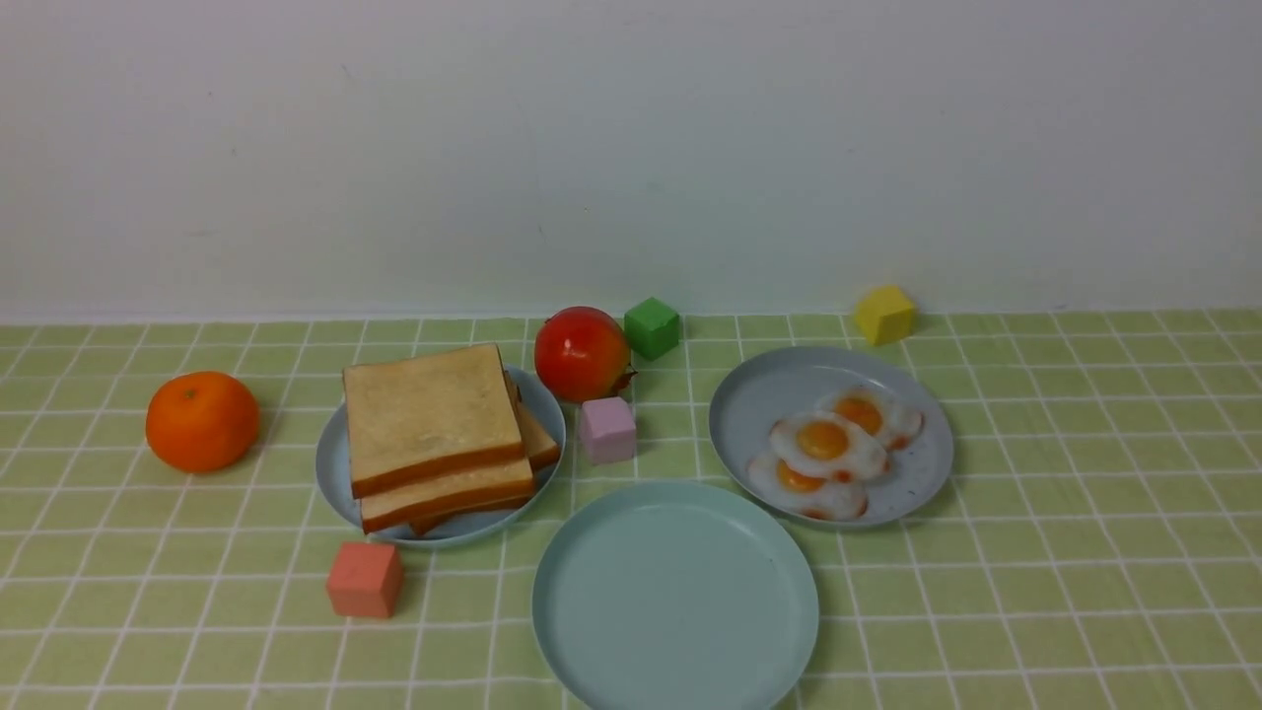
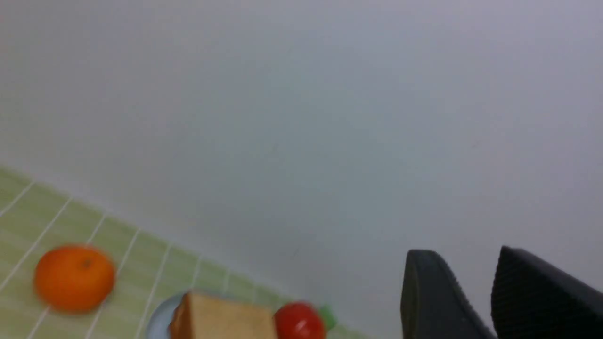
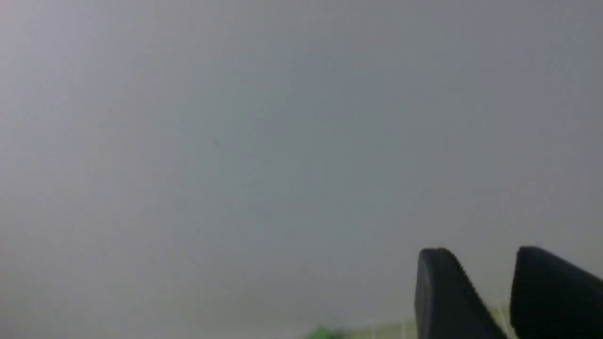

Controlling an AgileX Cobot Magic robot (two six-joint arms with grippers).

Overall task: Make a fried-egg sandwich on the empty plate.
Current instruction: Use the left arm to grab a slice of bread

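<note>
Front view, bottom centre: we found the empty plate bare. Toast slices sat stacked on a grey-blue plate at centre left, and three eggs on another plate at centre right. The left gripper and right gripper each showed parted fingers holding nothing. We judged the top slice should go first: pinched at one edge, lifted straight, laid flat mid-plate.

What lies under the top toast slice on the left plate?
At least two more toast slices, stacked askew, on a grey-blue plate. Their faces and the plate's middle are covered, so anything between them cannot be seen.
</note>
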